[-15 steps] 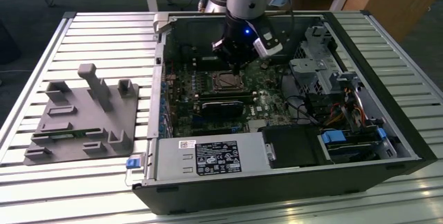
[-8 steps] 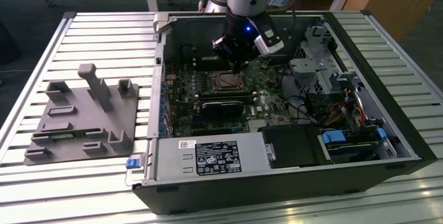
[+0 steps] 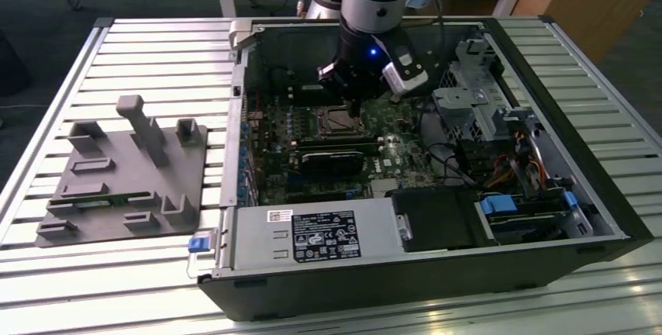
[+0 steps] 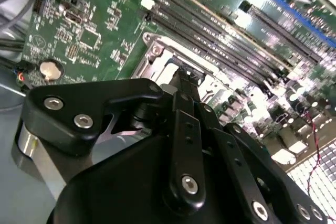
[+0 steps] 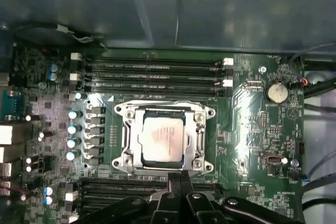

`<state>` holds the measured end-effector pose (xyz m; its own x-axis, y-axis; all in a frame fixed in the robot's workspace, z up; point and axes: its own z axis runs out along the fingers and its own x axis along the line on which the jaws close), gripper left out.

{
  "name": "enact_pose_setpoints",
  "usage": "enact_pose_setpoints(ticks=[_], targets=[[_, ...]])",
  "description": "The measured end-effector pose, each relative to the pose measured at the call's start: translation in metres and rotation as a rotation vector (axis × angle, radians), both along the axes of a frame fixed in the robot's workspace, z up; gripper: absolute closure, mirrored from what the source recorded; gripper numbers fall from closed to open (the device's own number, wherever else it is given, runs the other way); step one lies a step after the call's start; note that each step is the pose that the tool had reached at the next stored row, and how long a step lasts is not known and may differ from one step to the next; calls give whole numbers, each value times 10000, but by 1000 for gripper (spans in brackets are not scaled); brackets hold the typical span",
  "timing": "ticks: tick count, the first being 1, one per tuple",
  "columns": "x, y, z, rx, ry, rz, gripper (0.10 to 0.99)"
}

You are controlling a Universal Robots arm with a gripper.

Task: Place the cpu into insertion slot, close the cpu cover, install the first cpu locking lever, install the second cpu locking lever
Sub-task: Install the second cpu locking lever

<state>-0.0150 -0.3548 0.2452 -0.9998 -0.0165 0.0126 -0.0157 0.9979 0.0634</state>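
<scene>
In the first wrist view the cpu (image 5: 161, 136), a silver-grey square chip, lies flat in the insertion slot (image 5: 208, 113). The silvery cpu cover (image 5: 196, 141) lies down around it, framing the chip. My gripper (image 5: 179, 176) hovers just beside the socket's edge, on the side next to a row of memory slots, with its black fingers pressed together and nothing visible between them. The second wrist view has the gripper (image 4: 188, 77) tip close over the socket's metal rim (image 4: 155, 56). In the exterior view the gripper (image 3: 356, 107) hangs inside the open computer case, right above the socket (image 3: 333, 121).
Long memory slots (image 5: 152, 72) run along the socket's far side and a coin battery (image 5: 276, 92) sits nearby. A black card (image 3: 333, 158), power supply (image 3: 310, 236), drive cage (image 3: 470, 102) and cables (image 3: 507, 166) crowd the case. A grey fixture (image 3: 124, 172) lies on the slatted table.
</scene>
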Motion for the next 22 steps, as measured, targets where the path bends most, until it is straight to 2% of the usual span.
enact_pose_setpoints(ticks=[2, 3, 5, 9, 12, 17, 22], targets=[[0, -18, 0, 281, 63, 1, 980], [0, -33, -2, 363, 83, 2, 980], [0, -67, -6, 383, 87, 1, 980], [0, -82, -39, 398, 94, 0, 980], [0, -88, -69, 453, 133, 1, 980], [0, -188, -88, 480, 154, 1, 980], [0, -193, -93, 480, 156, 0, 980]])
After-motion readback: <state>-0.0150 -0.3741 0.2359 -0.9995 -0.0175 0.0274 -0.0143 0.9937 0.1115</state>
